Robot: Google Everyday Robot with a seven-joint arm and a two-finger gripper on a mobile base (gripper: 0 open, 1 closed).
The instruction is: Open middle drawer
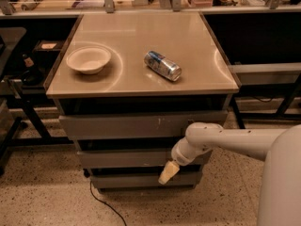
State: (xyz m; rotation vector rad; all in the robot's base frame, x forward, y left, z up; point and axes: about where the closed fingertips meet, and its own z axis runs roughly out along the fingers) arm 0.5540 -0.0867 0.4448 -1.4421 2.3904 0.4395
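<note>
The cabinet has three grey drawer fronts. The middle drawer [127,158] is a plain flat grey front below the taller scratched top front [141,125]; it looks closed, nearly flush with the others. My gripper [167,173] hangs from the white arm [225,142] at the right part of the cabinet front, its cream fingertips [166,174] pointing down-left just below the middle drawer's lower edge, in front of the gap above the bottom drawer [141,180].
A white bowl [88,59] and a can lying on its side [162,65] rest on the cabinet top [188,36]. A black cable [101,204] runs over the speckled floor. Dark frames stand at the left [19,98] and right [268,74].
</note>
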